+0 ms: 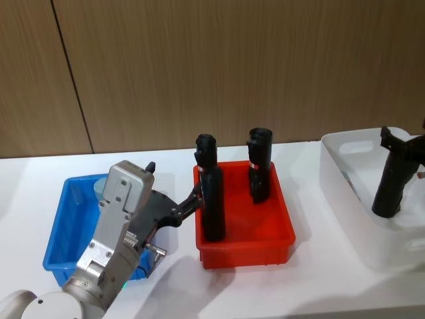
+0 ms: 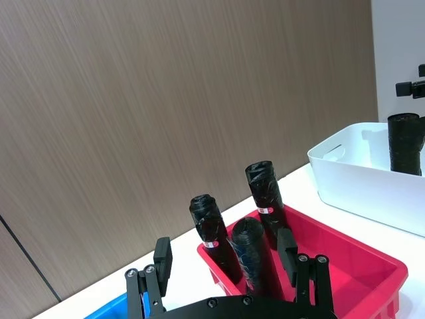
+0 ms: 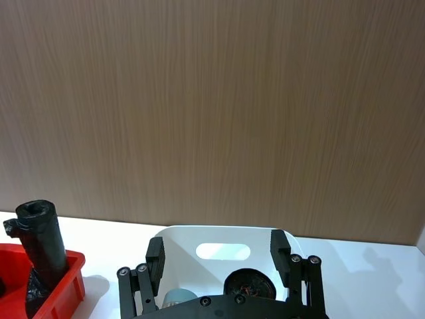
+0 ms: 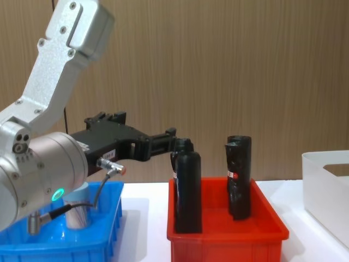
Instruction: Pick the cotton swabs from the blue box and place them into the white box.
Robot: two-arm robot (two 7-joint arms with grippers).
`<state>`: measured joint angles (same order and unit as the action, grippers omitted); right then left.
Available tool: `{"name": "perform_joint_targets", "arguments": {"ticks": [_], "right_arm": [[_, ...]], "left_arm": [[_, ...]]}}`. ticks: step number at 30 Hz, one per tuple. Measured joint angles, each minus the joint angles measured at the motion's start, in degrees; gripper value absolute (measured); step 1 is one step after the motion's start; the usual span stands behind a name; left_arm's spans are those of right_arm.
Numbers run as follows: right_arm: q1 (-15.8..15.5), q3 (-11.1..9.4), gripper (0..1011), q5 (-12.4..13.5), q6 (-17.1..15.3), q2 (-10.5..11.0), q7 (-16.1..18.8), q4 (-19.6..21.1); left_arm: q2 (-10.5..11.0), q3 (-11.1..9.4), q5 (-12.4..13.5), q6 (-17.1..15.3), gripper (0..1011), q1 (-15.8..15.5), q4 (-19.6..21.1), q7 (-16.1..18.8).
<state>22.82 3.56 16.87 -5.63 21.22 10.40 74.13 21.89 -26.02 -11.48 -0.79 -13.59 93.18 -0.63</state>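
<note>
The blue box (image 1: 60, 232) sits at the left of the white table. One cotton swab jar (image 4: 79, 213) with a pale blue lid stands in it, half hidden by my left arm in the head view. My left gripper (image 2: 224, 256) hovers open over the box's right end, its fingertips (image 4: 171, 134) reaching toward the red bin and holding nothing. The white box (image 1: 335, 149) is at the far right. My right gripper (image 3: 219, 256) is open above it. Below that gripper I see a pale blue lid (image 3: 176, 297) and a dark round thing (image 3: 249, 282) inside the white box.
A red bin (image 1: 246, 251) stands between the two boxes and holds tall black bottles (image 1: 212, 199), one close to my left fingertips. A wooden wall runs behind the table. Bare tabletop lies in front of the bins.
</note>
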Motion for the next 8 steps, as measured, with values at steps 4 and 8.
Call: {"name": "perform_joint_targets", "arguments": {"ticks": [4,8], "right_arm": [[-0.17,-0.02,1002,0.02,-0.02,0.02,-0.04,0.33],[-0.31,-0.04,1002,0.03,-0.03,0.04,-0.08,0.57]], "left_arm": [[0.00,0.00,0.00,0.00,1004,0.00,0.00,0.00],[0.00,0.00,0.00,0.00,1004,0.00,0.00,0.00]]}}
